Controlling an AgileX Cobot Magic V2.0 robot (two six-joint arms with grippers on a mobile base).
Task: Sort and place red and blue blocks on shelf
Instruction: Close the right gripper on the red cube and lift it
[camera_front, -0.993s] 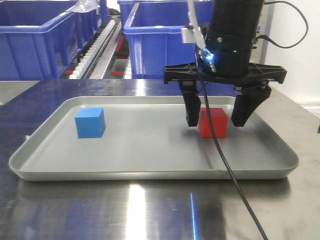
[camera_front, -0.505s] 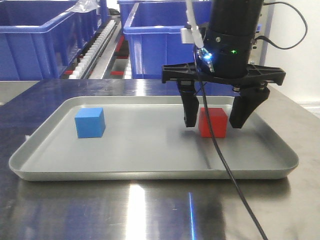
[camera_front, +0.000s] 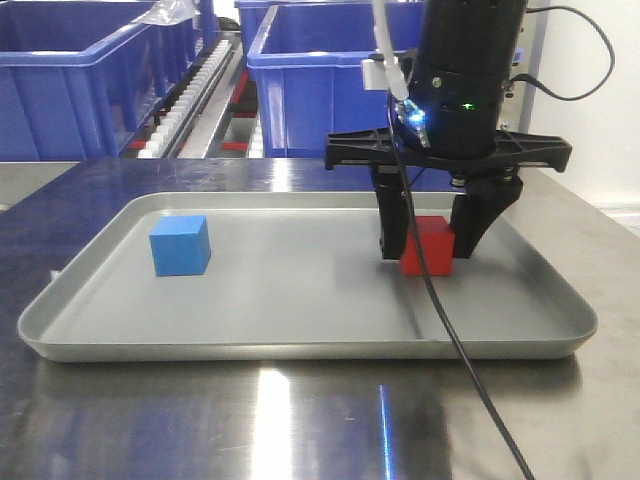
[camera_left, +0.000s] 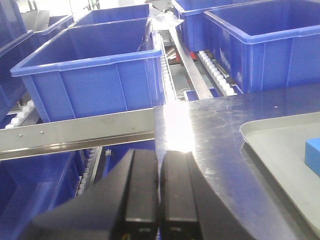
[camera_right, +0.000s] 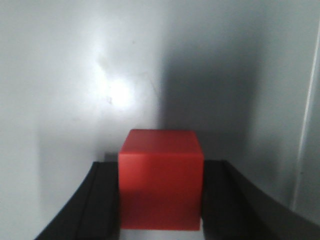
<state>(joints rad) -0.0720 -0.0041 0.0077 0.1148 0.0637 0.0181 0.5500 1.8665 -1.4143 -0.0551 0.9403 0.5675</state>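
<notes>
Right gripper (camera_front: 428, 248) clamped on matte red cube (camera_front: 427, 255) inside shallow grey tray (camera_front: 300, 347). Blue cube (camera_front: 180, 245) in same tray, well apart. Left gripper (camera_left: 160, 200) pinched closed, empty, outside tray.

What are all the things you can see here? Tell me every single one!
table: one, shiny steel, in front of the shelf
tray: one, grey, on the table
red block: one, bright red, in the tray's right half
blue block: one, bright blue, in the tray's left half, nothing touching it
shelf: one, steel rails with white rollers, behind the table
bins: several, dark blue, on the shelf
cable: one, black, running down across the tray's front rim
right end effector: one, black, closed on the red block's sides
left end effector: one, black, shut and empty, near the table's edge, facing the shelf
</notes>
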